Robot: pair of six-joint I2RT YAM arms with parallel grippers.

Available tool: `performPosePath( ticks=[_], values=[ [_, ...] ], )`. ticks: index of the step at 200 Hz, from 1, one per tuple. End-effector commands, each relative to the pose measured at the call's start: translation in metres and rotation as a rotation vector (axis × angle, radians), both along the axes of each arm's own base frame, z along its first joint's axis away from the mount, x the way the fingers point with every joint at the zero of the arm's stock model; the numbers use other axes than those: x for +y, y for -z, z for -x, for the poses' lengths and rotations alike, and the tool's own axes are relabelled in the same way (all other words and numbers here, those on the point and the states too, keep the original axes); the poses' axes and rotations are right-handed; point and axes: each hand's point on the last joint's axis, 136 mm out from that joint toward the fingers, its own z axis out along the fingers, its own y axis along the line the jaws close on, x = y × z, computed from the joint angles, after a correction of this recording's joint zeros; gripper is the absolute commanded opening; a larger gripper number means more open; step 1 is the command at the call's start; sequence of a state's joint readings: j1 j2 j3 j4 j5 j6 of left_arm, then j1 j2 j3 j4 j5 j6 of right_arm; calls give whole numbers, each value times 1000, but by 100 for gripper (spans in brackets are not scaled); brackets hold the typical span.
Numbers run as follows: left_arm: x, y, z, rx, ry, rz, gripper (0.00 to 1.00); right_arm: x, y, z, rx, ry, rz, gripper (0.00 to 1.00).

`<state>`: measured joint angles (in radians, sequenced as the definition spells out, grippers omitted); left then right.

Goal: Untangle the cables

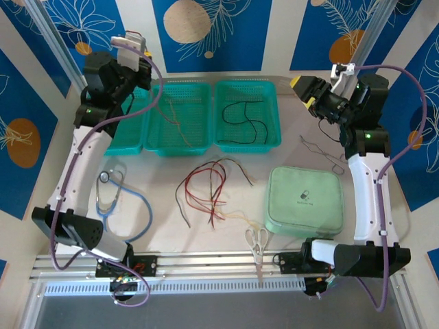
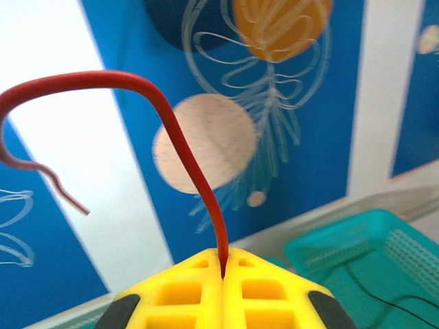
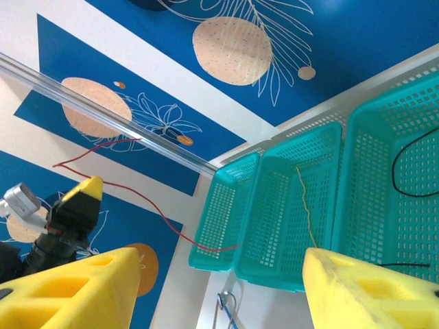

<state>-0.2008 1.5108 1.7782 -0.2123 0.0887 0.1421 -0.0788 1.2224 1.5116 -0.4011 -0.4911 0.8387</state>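
Observation:
A loose bunch of red, black and tan cables (image 1: pixel 206 192) lies on the table in the middle. My left gripper (image 2: pixel 223 264) is raised at the back left, shut on one red cable (image 2: pixel 185 151) that arches up out of its tips. From the right wrist, that left gripper (image 3: pixel 88 190) holds the red cable (image 3: pixel 147 205) so it droops to the leftmost teal basket (image 3: pixel 223 205). A tan cable (image 1: pixel 177 118) lies in the middle basket (image 1: pixel 180 140), a black cable (image 1: pixel 245 122) in the right basket (image 1: pixel 271 116). My right gripper (image 3: pixel 221 257) hangs open and empty near the back right (image 1: pixel 305 89).
A blue-tubed stethoscope (image 1: pixel 116 195) lies at the left. A pale green pouch (image 1: pixel 305 199) sits at the right, scissors (image 1: pixel 257 241) at the front edge, and a thin bent wire (image 1: pixel 321 149) near the right arm. The baskets line the back.

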Motion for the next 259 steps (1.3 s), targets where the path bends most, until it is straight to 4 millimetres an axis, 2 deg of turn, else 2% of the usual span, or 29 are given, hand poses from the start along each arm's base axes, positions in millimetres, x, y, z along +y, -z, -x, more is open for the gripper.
performPosePath(
  ticks=[1,23,87,107,126,153,167,180,212,236,259],
  values=[
    [38,-3,-22,-18,-151,-89,0,4,2,9,3,-23,13,64],
    [68,3,-38,-8,-258,-167,0,4,-1,9,1,-26,20,64],
    [144,55,-68,62,-481,-306,0,7,7,6,26,-36,24,63],
    [151,89,-81,159,-493,-376,0,8,10,4,33,-40,26,63],
    [158,131,-92,246,-537,-477,0,11,10,3,33,-46,27,63],
    [167,159,-96,186,-620,-518,0,14,8,3,33,-56,33,63],
    [170,180,-102,242,-620,-545,0,14,7,4,31,-59,42,63],
    [172,196,-105,285,-616,-526,0,15,7,5,31,-59,49,63],
    [170,249,-108,484,-535,-474,0,14,6,8,31,-53,59,63],
    [177,283,-103,598,-516,-433,0,13,7,9,35,-46,61,63],
    [187,307,-96,681,-504,-318,0,14,9,9,39,-51,58,63]
  ],
)
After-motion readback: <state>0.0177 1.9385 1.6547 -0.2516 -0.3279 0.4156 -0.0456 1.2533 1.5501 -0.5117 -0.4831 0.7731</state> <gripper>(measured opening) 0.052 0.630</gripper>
